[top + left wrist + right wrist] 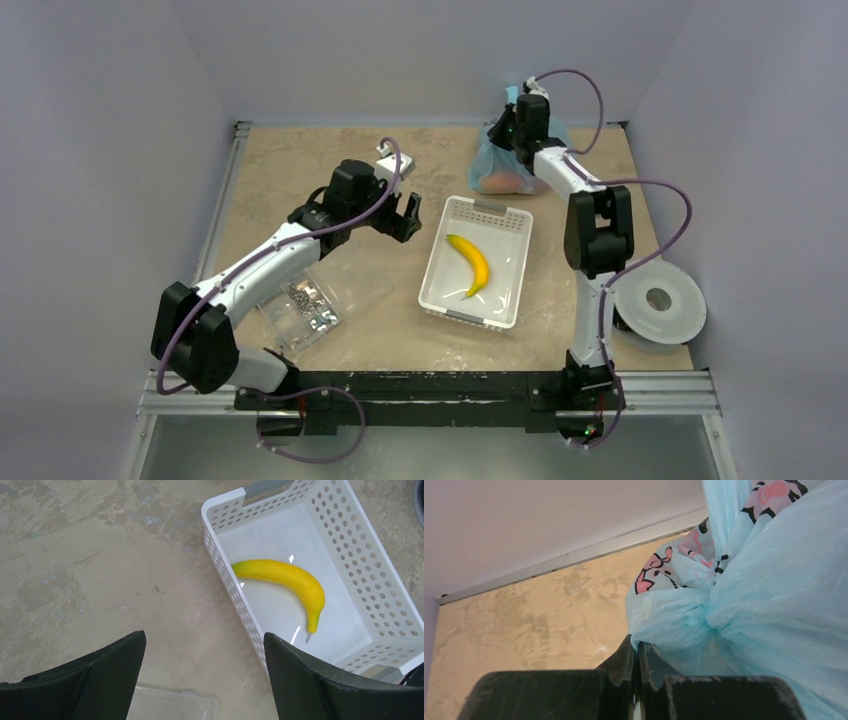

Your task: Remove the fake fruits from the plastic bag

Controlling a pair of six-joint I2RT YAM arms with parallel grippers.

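Right gripper (pixel 636 647): clenched on plastic bag (pixel 769 610) film under its knot.
Left gripper (pixel 204 636): released, over table (pixel 100 555) beside basket (pixel 372 580) holding banana (pixel 285 575).

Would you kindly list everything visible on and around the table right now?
plastic bag: one, light blue with pink print, far right of the table
fake fruits: count unclear, orange-red showing through, inside the bag
basket: one, white, perforated, table centre
banana: one, yellow, in the basket
clear plastic box: one, holding metal bits, near left
disc: one, white, perforated, right edge
table: one, beige
left pincer: black, open, above bare table beside the basket
right pincer: black, shut on the bag's top
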